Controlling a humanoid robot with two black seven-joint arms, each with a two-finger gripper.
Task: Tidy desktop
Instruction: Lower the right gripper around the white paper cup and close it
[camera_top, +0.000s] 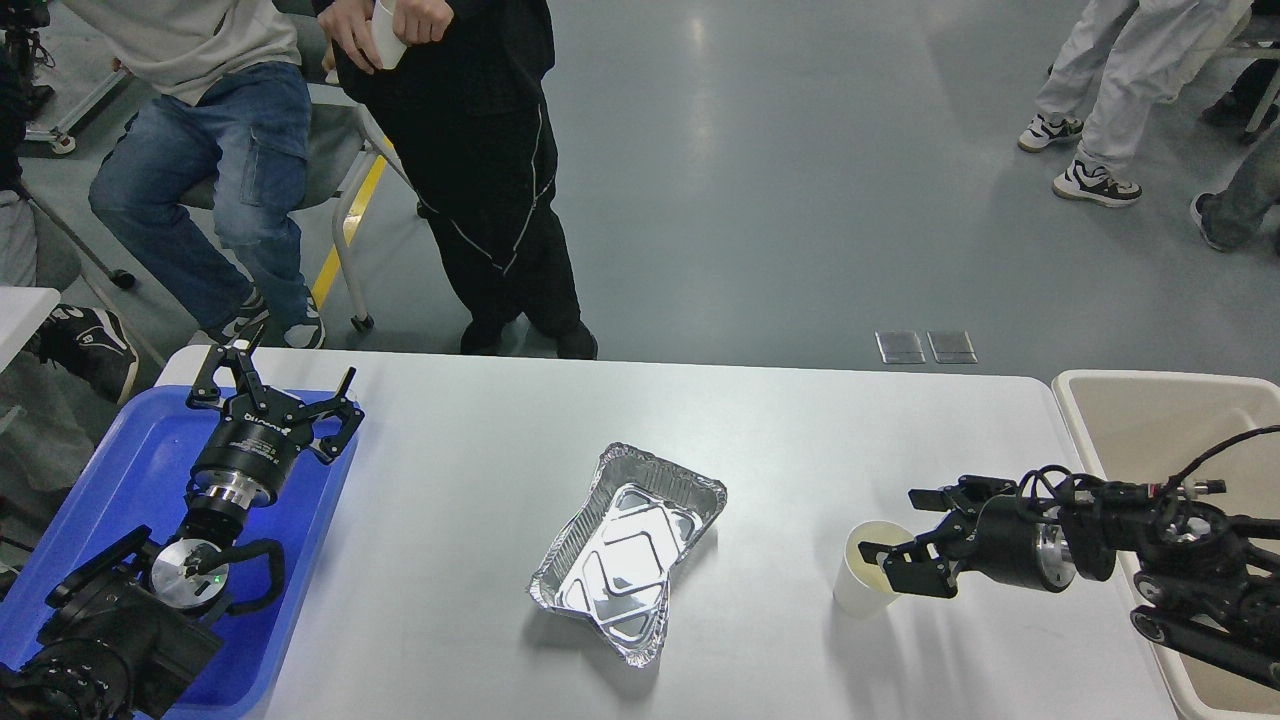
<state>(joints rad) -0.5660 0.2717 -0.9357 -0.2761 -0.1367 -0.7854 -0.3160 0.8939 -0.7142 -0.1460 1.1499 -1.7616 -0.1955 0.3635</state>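
The white desktop (800, 440) holds a crumpled silver foil tray (625, 545) in the middle and a white paper cup (862, 585) standing upright to its right. My right gripper (905, 530) comes in from the right, low over the desktop. It is open. Its near finger (895, 570) is over the cup's open mouth and its far finger (935, 495) is just behind the cup. My left gripper (272, 378) is open and empty above the far end of a blue plastic tray (120, 470) at the left edge.
A beige rectangular bin (1150, 420) stands off the desktop's right end, under my right arm. People stand and sit beyond the far edge, at the left and the far right. One of them holds a white cup (385, 45).
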